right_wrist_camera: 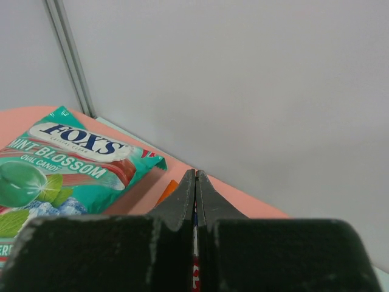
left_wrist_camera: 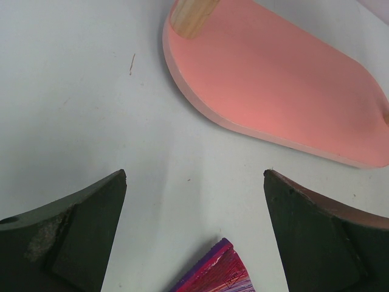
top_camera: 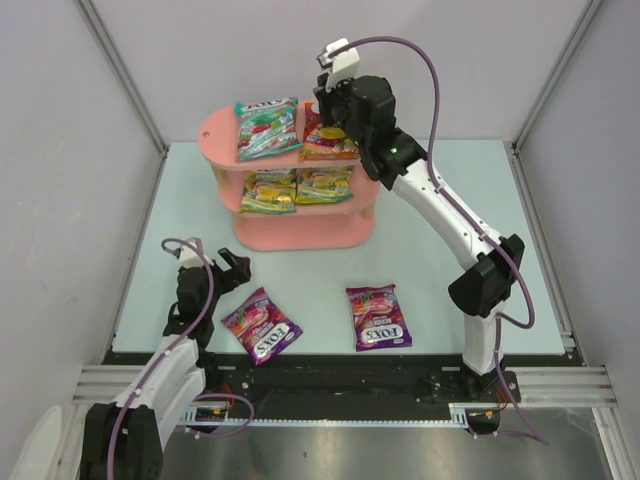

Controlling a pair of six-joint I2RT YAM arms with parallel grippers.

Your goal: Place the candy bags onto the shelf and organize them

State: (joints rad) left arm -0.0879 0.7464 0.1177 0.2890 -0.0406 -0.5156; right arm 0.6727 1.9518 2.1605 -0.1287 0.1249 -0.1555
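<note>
Pale table, grey walls. Right gripper pressed together at far end of red-orange bag, grip unclear. Beside it teal bag, both lengthwise near-to-far on top tier of shelf, itself long left-to-right. Left gripper spread wide just beside purple bag, diagonal on table.

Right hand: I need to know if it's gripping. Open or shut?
Shut. The right hand has its fingers pressed together, a red sliver pinched between them, seemingly the red-orange bag.
</note>
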